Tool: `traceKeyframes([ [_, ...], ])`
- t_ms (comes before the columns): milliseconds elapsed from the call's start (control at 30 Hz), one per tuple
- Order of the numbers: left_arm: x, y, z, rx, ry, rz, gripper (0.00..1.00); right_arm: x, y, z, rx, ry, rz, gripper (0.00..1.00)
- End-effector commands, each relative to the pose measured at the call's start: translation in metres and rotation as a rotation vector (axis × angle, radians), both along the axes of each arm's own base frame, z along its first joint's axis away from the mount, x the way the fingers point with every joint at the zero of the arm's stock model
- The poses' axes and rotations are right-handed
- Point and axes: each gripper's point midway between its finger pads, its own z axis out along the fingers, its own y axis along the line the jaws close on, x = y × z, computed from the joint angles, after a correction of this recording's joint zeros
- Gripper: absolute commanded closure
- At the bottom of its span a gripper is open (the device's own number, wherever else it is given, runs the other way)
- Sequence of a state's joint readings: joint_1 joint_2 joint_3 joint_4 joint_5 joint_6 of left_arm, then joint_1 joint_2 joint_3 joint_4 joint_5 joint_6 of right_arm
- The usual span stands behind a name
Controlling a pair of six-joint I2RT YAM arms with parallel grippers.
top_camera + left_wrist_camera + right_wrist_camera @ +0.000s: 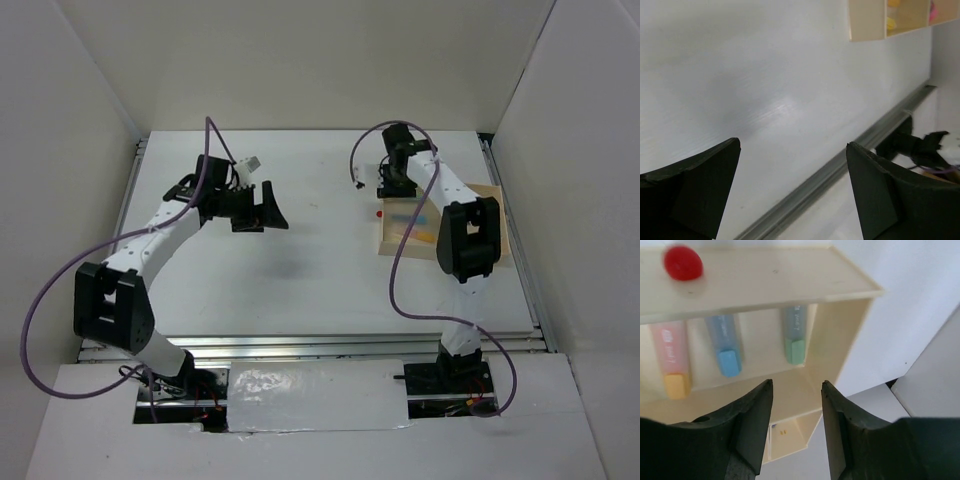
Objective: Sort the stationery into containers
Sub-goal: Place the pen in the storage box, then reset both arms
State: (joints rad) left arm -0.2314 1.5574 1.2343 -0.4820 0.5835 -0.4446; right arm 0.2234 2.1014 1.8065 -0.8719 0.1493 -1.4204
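The pale wooden tray [492, 205] lies at the right of the table, partly under my right arm. In the right wrist view, three sticks lie side by side in one compartment of the tray [840, 330]: a pink one with an orange cap [675, 365], a light blue one [726, 347] and a light green one [795, 337]. My right gripper [796, 383] is open and empty, just above the tray's far wall. My left gripper [265, 212] is open and empty over bare table [793, 143]. The left wrist view shows the tray [867, 22] far off, with yellow [891, 22] and pink [933, 7] bits inside.
A small red dot [379, 213] sits by the tray's left wall and shows in the right wrist view [683, 263]. White walls enclose the table on three sides. A metal rail [840, 167] runs along the table's near edge.
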Motion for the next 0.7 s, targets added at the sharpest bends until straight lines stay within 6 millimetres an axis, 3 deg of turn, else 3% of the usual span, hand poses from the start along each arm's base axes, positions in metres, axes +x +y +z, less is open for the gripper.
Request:
traceKeyframes([
  [0,0.005,0.032,0.029,0.163,-0.205,0.061,0.01,-0.017,0.045,0.146,0.337,-0.263,-0.046,0.43],
  [33,0.005,0.039,0.029,0.190,-0.219,0.085,0.01,-0.025,0.052,0.165,0.418,-0.291,-0.064,0.43],
  [67,-0.002,0.047,0.029,0.210,-0.240,0.109,0.01,-0.036,0.064,0.180,0.526,-0.302,-0.063,0.35],
  [100,-0.001,0.060,0.026,0.249,-0.250,0.160,0.01,-0.057,0.068,0.205,0.654,-0.347,-0.127,0.16],
  [133,-0.001,0.065,0.027,0.265,-0.274,0.181,0.01,-0.070,0.071,0.217,0.732,-0.362,-0.145,0.06],
  [167,-0.007,0.072,0.025,0.283,-0.285,0.202,0.01,-0.084,0.074,0.226,0.802,-0.373,-0.159,0.00],
  [200,-0.007,0.082,0.024,0.326,-0.306,0.227,0.01,-0.113,0.079,0.234,0.920,-0.394,-0.172,0.00],
  [233,-0.008,0.086,0.024,0.343,-0.323,0.236,0.01,-0.126,0.079,0.236,0.972,-0.414,-0.180,0.00],
  [267,-0.015,0.090,0.022,0.361,-0.337,0.234,0.01,-0.139,0.078,0.236,1.010,-0.439,-0.181,0.00],
  [300,-0.016,0.094,0.022,0.376,-0.350,0.248,0.01,-0.149,0.078,0.208,1.028,-0.433,-0.183,0.00],
  [333,-0.018,0.101,0.016,0.411,-0.351,0.267,0.01,-0.174,0.074,0.231,1.081,-0.522,-0.145,0.00],
  [367,-0.020,0.105,0.024,0.422,-0.395,0.279,0.01,-0.184,0.071,0.226,1.096,-0.548,-0.139,0.00],
  [400,-0.023,0.107,0.024,0.434,-0.413,0.284,0.01,-0.190,0.068,0.202,1.093,-0.552,-0.145,0.00],
  [433,-0.027,0.111,0.027,0.443,-0.452,0.303,0.01,-0.206,0.062,0.211,1.103,-0.620,-0.111,0.00],
  [467,-0.026,0.119,0.028,0.487,-0.477,0.334,0.01,-0.211,0.059,0.189,1.091,-0.613,-0.120,0.00],
  [533,-0.032,0.134,0.027,0.532,-0.509,0.375,0.01,-0.222,0.047,0.188,1.096,-0.688,-0.139,0.00],
  [567,-0.034,0.143,0.024,0.549,-0.499,0.400,0.01,-0.225,0.044,0.174,1.084,-0.685,-0.155,0.00],
  [667,-0.044,0.166,0.016,0.653,-0.498,0.431,0.01,-0.234,0.029,0.166,1.103,-0.734,-0.234,0.00],
])
